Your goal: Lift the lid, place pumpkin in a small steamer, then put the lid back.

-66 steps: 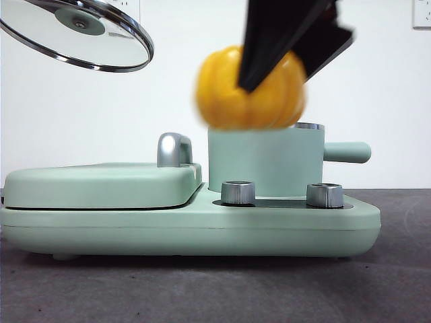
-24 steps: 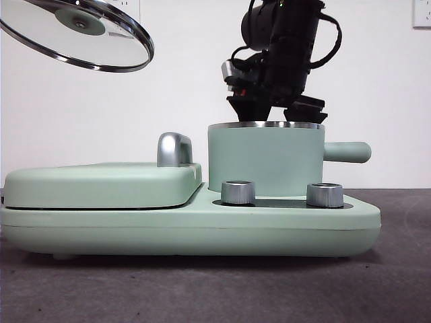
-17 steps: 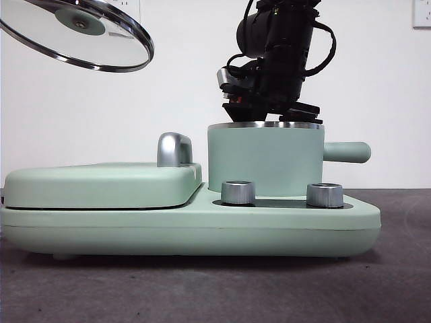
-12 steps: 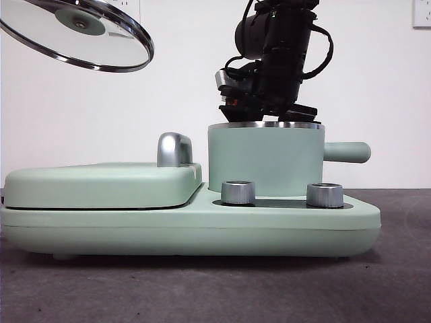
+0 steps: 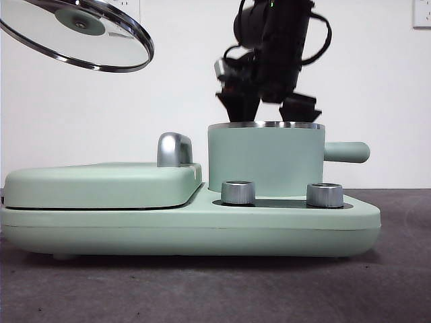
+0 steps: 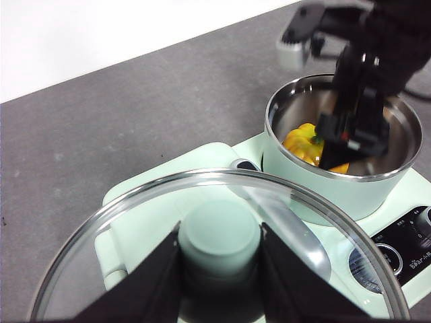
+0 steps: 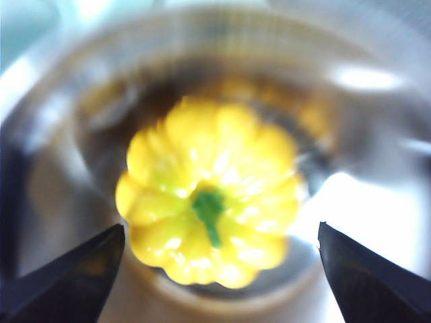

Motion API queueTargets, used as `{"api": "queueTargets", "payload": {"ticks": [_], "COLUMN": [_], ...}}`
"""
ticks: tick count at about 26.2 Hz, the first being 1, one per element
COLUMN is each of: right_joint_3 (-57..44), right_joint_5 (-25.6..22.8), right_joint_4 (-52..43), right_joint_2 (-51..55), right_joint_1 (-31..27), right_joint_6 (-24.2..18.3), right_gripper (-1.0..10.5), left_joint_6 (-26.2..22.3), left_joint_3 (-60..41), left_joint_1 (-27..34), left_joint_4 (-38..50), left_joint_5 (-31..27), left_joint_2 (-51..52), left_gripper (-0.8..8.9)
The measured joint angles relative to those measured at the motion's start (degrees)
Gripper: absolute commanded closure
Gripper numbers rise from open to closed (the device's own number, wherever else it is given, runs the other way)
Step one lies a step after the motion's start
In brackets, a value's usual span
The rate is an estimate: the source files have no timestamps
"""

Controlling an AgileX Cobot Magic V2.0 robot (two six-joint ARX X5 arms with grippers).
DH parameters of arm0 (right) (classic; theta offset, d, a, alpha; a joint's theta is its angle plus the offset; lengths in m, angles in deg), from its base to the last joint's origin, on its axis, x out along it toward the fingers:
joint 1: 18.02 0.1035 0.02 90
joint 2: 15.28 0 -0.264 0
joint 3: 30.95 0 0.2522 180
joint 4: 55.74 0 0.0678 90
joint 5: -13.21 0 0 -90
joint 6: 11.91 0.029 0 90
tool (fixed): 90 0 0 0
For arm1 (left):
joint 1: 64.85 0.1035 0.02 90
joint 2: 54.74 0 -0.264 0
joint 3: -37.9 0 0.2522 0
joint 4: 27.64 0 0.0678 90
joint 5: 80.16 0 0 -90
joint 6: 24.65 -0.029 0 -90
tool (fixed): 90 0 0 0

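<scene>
Front view shows the small cylindrical mint-green steamer pot (image 5: 264, 159) with a steel rim, standing on a wide mint-green cooking base (image 5: 188, 229) that rests on the dark grey desk (image 5: 202, 289). The stubby side handle of the pot points toward 3 o'clock. Two round steel knobs (image 5: 238, 192) stand on the base just in front of the pot. At 9 o'clock from the pot lies the flat mint-green griddle cover (image 5: 101, 185) with a chrome handle (image 5: 174, 149).

The right gripper (image 5: 269, 108) hangs directly over the pot, its black jaw tips just inside the steel rim. In the right wrist view the jaws are spread wide and released; they touch nothing. Between them, lower down, the small glossy yellow-orange ribbed pumpkin (image 7: 210, 225) sits inside the pot, its short green stem up. The left wrist view also shows the pumpkin (image 6: 301, 144) at the bottom of the steel interior, partly hidden by the right gripper (image 6: 353, 138).

The left gripper (image 6: 220, 269) is clenched on the mint-green knob of the round clear glass lid (image 6: 141, 229) with a shiny steel rim. In the front view the lid (image 5: 77, 33) is tilted and hangs high at about 10 o'clock from the pot, well apart from it.
</scene>
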Motion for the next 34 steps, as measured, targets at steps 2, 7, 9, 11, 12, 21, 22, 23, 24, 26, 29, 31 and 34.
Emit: {"api": "queueTargets", "payload": {"ticks": [2,7,9,11,12,21,22,23,24,26,29,31,34], "right_joint_3": [4.24,6.45,6.4,5.42,4.48,-13.14,-15.65,-17.88,-20.46,-25.11,-32.65,-38.23,-46.1], "right_joint_5": [0.0,-3.28,-4.31,-4.5,-4.5,-4.74,-4.76,-4.98,-5.44,-6.19,-7.39,-8.13,-9.09], "right_joint_4": [1.9,4.42,2.89,-0.04,-0.94,-14.32,-16.15,-17.77,-19.58,-22.43,-26.03,-28.37,-31.82], "right_joint_2": [0.02,6.45,11.21,15.74,17.38,28.41,30.21,31.85,33.73,37.13,42.42,46.47,52.92], "right_joint_1": [-0.09,0.55,1.84,3.82,4.83,9.81,10.03,10.23,10.36,10.56,10.58,10.58,10.58], "right_joint_6": [0.09,0.74,0.92,1.09,1.14,3.58,3.85,3.96,4.09,4.13,4.17,4.24,4.57], "right_gripper": [5.1,5.7,5.7,5.7,5.7,5.7,5.7,5.7,5.7,5.7,5.7,5.7,5.7], "left_joint_6": [0.0,-0.02,-0.02,-0.02,-0.02,-0.02,-0.02,-0.02,-0.02,-0.02,-0.02,-0.02,-0.02], "left_joint_3": [0.0,0.0,0.0,0.0,0.0,0.0,0.0,0.0,0.0,0.0,0.0,0.0,0.0], "left_joint_1": [0.0,0.0,0.0,0.0,0.0,0.0,0.0,0.0,0.0,0.0,0.02,0.04,0.04], "left_joint_4": [0.0,0.0,0.0,0.0,0.0,0.0,0.0,0.0,0.0,0.0,0.0,0.0,0.0], "left_joint_5": [0.0,0.0,0.0,0.0,0.0,0.0,0.0,0.0,0.0,0.0,0.0,0.0,0.13], "left_joint_2": [-0.02,0.0,0.0,0.0,0.0,0.0,-0.02,-0.02,-0.02,-0.02,0.0,-0.02,-0.02], "left_gripper": [8.04,8.04,8.04,8.04,8.04,8.04,8.04,8.04,8.04,8.04,8.04,8.04,8.04]}}
